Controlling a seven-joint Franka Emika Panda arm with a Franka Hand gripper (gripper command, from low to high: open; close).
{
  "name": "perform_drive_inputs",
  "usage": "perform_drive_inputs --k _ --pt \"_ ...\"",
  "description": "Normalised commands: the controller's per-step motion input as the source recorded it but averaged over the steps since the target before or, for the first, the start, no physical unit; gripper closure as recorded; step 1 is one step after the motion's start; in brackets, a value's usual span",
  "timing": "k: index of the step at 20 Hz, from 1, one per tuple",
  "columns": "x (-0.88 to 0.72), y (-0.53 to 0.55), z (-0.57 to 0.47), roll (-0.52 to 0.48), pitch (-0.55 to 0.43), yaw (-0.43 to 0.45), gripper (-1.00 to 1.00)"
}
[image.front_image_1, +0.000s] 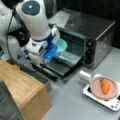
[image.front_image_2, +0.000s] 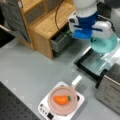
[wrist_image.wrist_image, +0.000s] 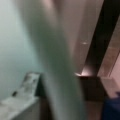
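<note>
One gripper (image.front_image_1: 51, 53) seemingly clamps the rim of a round teal plastic bowl (image.front_image_1: 61, 47) above the open toaster oven's glass door (image.front_image_1: 65, 59), so keeping it level matters.

I note a toaster oven (image.front_image_1: 92, 37) at a front view's upper right, dark and metallic, its glass door (image.front_image_1: 65, 63) dropped open and lying flat toward the table; two knobs show on its right panel. In both front views a small white hotplate (image.front_image_2: 45, 110) sits on the grey table (image.front_image_2: 27, 67), carrying a pink pan (image.front_image_2: 62, 106) with a pale handle (image.front_image_2: 76, 82). An orange carrot (image.front_image_2: 61, 100) lies inside the pan. A wooden cabinet (image.front_image_2: 48, 23) stands well apart from the hotplate, with a grey drawer (image.front_image_2: 58, 42) pulled partly out.
</note>
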Motion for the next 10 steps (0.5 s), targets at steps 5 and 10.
perform_drive_inputs --k 5,10 --pt "-0.08 0.34 -0.15 0.004 -0.216 -0.061 1.00" --pt "-0.03 0.31 -0.11 0.048 -0.169 -0.137 1.00"
